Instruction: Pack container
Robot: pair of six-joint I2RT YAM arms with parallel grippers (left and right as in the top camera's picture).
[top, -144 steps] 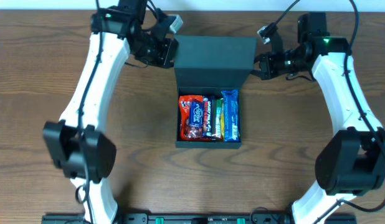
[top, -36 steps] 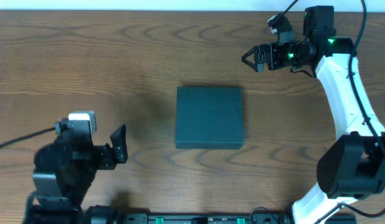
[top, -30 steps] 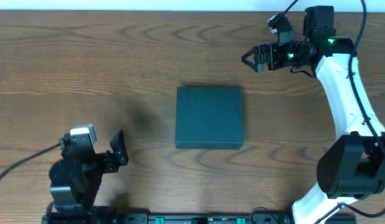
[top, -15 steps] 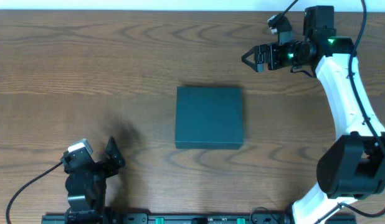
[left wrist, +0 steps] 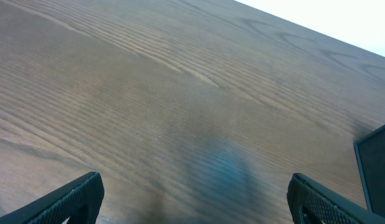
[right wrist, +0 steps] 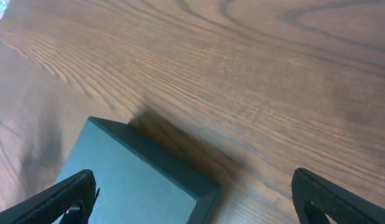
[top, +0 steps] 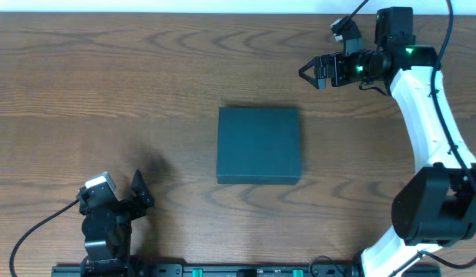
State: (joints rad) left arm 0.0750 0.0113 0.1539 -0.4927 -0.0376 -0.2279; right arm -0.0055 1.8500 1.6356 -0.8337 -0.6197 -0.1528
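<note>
The container [top: 259, 145] sits at the centre of the table [top: 184, 69], lid now shut, the left fingers [left wrist: 77, 196] drawn back to the near edge, the right fingers [right wrist: 71, 190] well apart at the far right, both pairs spread open and empty; packing appears done.

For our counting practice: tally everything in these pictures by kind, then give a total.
Dark container: 1
Robot grippers: 2 (left gripper, right gripper)
Wooden table: 1
Total: 4
</note>
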